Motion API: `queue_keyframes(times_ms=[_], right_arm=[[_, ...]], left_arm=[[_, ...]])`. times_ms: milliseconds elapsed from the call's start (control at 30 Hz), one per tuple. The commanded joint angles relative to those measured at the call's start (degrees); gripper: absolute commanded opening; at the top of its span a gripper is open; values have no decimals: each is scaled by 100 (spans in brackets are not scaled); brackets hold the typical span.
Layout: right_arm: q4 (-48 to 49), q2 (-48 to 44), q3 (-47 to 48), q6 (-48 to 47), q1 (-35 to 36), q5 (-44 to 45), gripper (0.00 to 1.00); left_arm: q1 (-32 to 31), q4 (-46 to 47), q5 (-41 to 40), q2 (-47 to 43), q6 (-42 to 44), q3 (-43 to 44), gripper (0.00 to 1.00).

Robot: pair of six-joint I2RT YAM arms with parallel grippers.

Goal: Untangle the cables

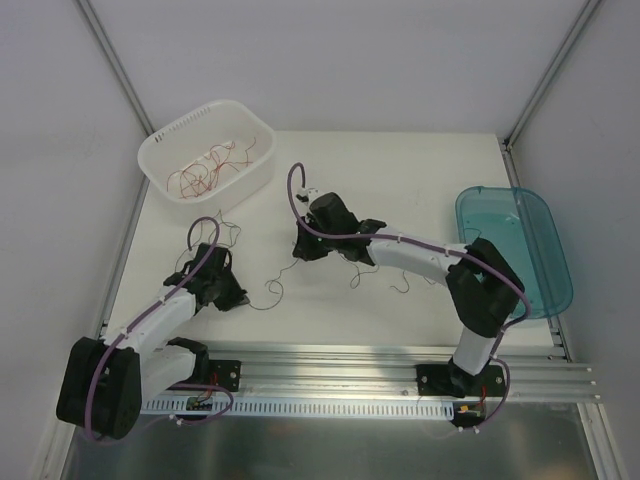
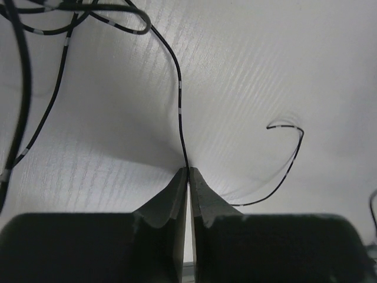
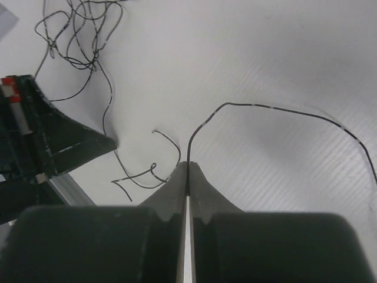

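Left gripper [image 2: 188,172], right gripper [image 3: 188,168] each clenched on hair-thin curly black wire [image 2: 179,100]; likely light, limp, snag-prone; grip near free ends.

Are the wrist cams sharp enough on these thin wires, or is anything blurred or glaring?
Left wrist: black cable sharp in the shut left gripper, finger bases blurred. Right wrist: another cable crisp in the shut right gripper. Top external: even light, cables barely resolved.

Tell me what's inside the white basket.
A loose tangle of red cables lies on the floor of the basket. Its near wall covers the front strip of the floor, so anything lying there cannot be seen.
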Motion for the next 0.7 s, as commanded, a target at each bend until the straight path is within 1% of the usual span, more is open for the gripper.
queue_keyframes(times_ms=[0,33,167,233,300,367,433,567,667], right_arm=[[-573,-922,65,-444,21,133,1],[-697,-1072,65,-506,30,246,1],[-1444,-1784,65,-865,4,748,1],[-1901,-2266,39,-963,-75,1203,1],[-2392,-2584,-40,-981,-259,1651,1],[-2805,-2997,-172,-946,-513,1916,0],[-2983,-3234,-539,-824,-698,2180,0],[-3115,-3718,-1366,-393,-1156,2102,1],[-3177,-3728,-1849,-6,-1314,2189,1]], left_arm=[[-59,-242,-433,133,-128,-101,3],[-51,-233,-434,151,-146,-101,0],[-51,-242,-434,396,-172,-48,0],[-51,-242,-434,450,-181,-13,0],[-51,-251,-434,467,-164,13,0],[-59,-251,-434,406,-137,13,0],[-51,-251,-425,362,-111,13,0],[-51,-251,-320,283,-14,57,1],[-59,-251,-170,248,205,127,6]])
